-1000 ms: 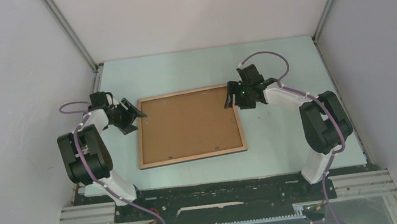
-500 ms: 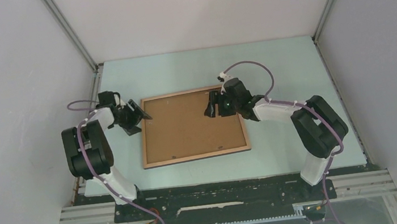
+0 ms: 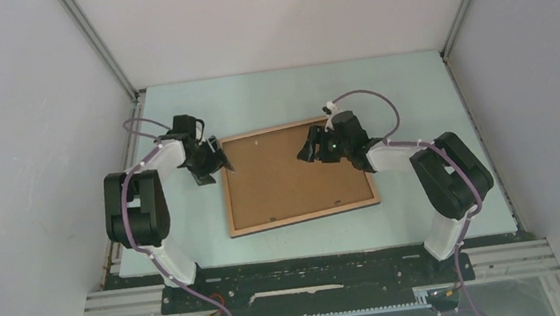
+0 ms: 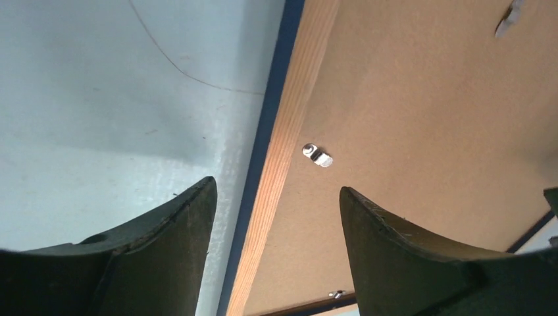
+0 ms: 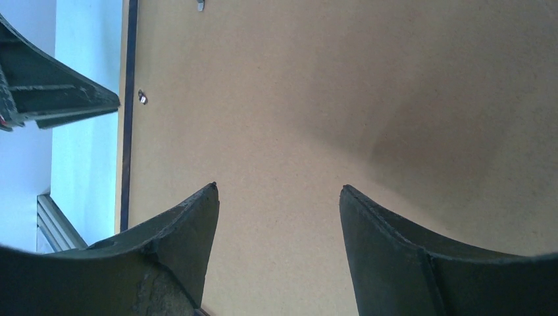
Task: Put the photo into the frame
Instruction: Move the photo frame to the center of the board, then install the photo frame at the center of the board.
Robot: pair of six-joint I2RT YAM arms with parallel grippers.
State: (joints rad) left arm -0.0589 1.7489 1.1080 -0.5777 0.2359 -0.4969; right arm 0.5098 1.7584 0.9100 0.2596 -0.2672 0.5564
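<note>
Frame (image 3: 305, 216) skewed on desk (image 3: 414, 93), margin round every edge, left fingers (image 4: 177, 224) parted astride left rail, right fingers (image 5: 184, 224) parted over backing board (image 5: 329, 99).

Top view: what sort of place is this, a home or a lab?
Probably a lab test cell: plain grey walls box in a pale table, with a left arm and right arm bolted at its near edge.
</note>
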